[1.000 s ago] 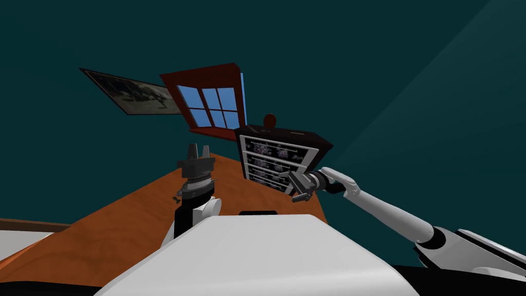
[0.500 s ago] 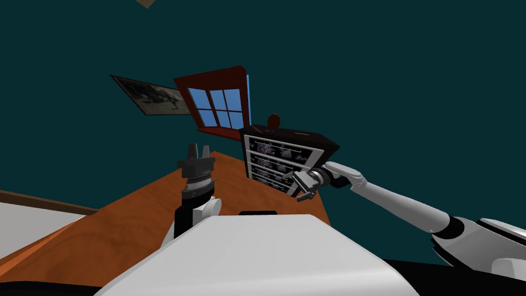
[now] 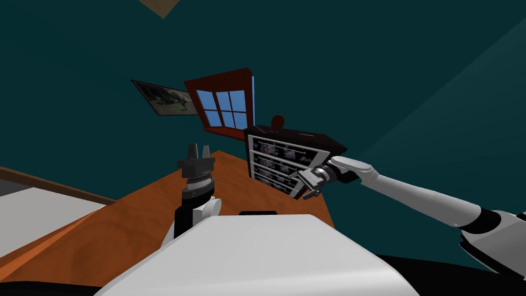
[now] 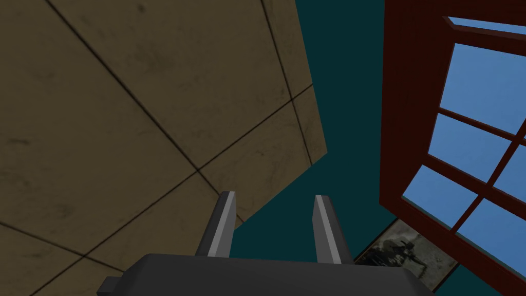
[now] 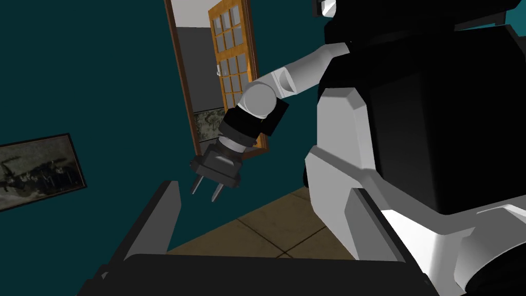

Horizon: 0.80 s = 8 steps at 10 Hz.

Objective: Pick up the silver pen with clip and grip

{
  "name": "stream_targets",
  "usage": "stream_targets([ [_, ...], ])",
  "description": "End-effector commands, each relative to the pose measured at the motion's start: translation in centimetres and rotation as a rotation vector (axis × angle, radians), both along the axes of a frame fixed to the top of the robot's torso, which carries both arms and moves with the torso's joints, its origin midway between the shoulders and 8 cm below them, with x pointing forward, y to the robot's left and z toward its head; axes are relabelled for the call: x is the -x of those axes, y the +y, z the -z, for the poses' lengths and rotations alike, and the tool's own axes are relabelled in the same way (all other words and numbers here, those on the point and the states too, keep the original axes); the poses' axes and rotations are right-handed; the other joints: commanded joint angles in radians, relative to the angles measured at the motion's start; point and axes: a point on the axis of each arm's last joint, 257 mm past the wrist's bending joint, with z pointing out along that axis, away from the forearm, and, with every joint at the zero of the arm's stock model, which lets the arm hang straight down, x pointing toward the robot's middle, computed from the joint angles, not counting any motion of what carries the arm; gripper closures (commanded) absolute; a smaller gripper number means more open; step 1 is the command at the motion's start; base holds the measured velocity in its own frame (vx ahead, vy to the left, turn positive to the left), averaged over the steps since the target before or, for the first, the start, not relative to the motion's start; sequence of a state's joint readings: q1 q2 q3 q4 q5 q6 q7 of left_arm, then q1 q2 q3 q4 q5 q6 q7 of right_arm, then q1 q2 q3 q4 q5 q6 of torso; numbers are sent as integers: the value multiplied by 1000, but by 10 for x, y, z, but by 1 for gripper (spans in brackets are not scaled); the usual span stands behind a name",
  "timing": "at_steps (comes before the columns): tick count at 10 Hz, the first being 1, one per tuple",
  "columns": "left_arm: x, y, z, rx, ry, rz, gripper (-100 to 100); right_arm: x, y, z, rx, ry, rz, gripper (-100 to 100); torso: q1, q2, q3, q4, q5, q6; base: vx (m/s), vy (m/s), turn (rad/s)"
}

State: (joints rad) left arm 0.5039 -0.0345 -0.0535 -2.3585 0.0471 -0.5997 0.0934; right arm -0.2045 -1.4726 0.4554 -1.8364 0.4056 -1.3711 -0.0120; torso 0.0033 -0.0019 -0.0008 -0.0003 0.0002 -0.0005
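A black cabinet point(image 3: 287, 159) with pale patterned drawer fronts stands at the far edge of an orange-brown wooden surface point(image 3: 133, 226). A thin pale streak point(image 3: 303, 135) lies on the cabinet's top, too small to tell whether it is the pen. My right gripper point(image 3: 303, 187) hangs open just in front of the lower drawers; in its wrist view the right gripper point(image 5: 262, 189) holds nothing. My left gripper point(image 3: 198, 149) points upward over the wooden surface, left of the cabinet. The left gripper point(image 4: 274, 198) is open and empty, and the left gripper point(image 5: 205, 189) also appears from the right hand.
A round dark red object point(image 3: 277, 121) sits on the cabinet's top at the back. A red-framed window point(image 3: 223, 105) and a framed picture point(image 3: 167, 98) hang on the teal wall behind. A white surface point(image 3: 36, 216) with a brown edge lies at the left.
The whole head view has swung, so the window, picture and cabinet sit further right. My right arm has stretched out further, its gripper staying in front of the drawers. The left arm is unchanged.
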Motion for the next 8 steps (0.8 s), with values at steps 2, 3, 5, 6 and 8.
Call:
stream_targets([
  [2,0,0,0,0,0,0,0,-3,-19,1,88,-2,12,-100,0,0,0,0,0,1,5,34,52],
  [3,0,0,0,0,0,0,0,-10,-35,5,155,-1,20,-100,-1,1,1,0,0,1,24,60,183],
  [5,0,0,0,0,0,0,0,-10,-48,4,208,-5,34,-100,1,0,0,0,0,1,15,39,66],
  [6,0,0,0,0,0,0,0,-17,-66,6,276,-2,52,-100,-1,1,0,0,0,1,24,49,244],
  [8,0,0,0,0,0,0,0,-17,-77,3,324,-6,67,-100,1,-1,-1,0,0,1,35,40,39],
])
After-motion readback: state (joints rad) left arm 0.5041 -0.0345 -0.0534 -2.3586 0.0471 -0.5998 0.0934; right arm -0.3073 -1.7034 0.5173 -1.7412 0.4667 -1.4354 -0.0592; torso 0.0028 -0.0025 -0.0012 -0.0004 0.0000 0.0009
